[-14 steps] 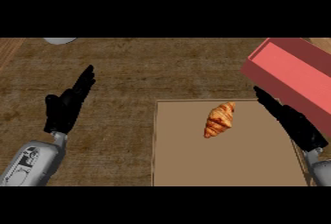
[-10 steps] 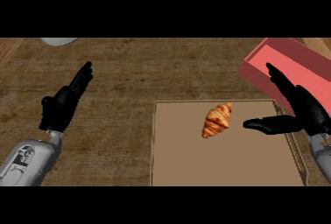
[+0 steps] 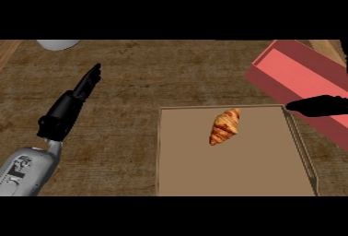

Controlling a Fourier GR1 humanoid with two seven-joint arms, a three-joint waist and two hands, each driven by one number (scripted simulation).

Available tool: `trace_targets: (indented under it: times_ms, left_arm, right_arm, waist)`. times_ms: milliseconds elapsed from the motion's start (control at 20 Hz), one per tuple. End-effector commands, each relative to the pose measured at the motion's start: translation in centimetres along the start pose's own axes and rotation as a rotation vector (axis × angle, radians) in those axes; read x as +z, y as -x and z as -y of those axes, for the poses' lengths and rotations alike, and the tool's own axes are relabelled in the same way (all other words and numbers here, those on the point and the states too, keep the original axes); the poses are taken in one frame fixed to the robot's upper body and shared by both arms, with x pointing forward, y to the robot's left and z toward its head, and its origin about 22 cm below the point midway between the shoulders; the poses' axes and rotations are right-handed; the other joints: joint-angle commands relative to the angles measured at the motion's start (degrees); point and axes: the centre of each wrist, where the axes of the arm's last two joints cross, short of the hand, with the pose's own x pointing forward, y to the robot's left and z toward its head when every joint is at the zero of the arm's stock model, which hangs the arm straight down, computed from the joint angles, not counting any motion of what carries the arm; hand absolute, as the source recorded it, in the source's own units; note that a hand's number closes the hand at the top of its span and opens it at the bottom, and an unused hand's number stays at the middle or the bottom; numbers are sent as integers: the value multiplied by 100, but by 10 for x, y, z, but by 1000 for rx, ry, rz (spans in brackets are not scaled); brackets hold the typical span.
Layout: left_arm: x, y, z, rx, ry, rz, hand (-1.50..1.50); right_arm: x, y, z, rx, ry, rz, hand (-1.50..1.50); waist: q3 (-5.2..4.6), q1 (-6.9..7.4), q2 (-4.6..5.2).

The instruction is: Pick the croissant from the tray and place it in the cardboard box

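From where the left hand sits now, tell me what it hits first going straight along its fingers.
Probably nothing nearby. The left hand points up and slightly right over the bare counter. The white object lies left of that line, though depth is unclear.

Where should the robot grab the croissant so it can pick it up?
Probably around the thick middle of the croissant, coming down from above. It lies flat on the tray, slanted, so fingers and thumb should close across its narrow width. The right hand is nearest, at the tray's right edge.
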Motion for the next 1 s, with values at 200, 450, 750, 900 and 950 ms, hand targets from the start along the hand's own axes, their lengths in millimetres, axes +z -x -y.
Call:
trace_targets:
  times_ms: [200,450,750,900,950]
  left_arm:
    - [7,1,5,-7,59,61,0]
    - [10,1,9,8,79,58,0]
    - [2,-2,9,5,77,74,0]
    - [6,-3,1,6,76,76,0]
    - [-2,-4,5,8,58,70,0]
  right_arm:
    - [43,-79,-17,377,-100,8,-150]
    - [32,-95,-36,523,-318,-93,-150]
    - [21,-114,-81,626,-513,-157,-150]
    - [15,-122,-99,712,-538,-201,-150]
    - [16,-126,-113,716,-557,-215,-150]
  waist:
    - [35,203,104]
    - [25,249,113]
    - [20,317,149]
    - [18,389,124]
    - [21,347,163]
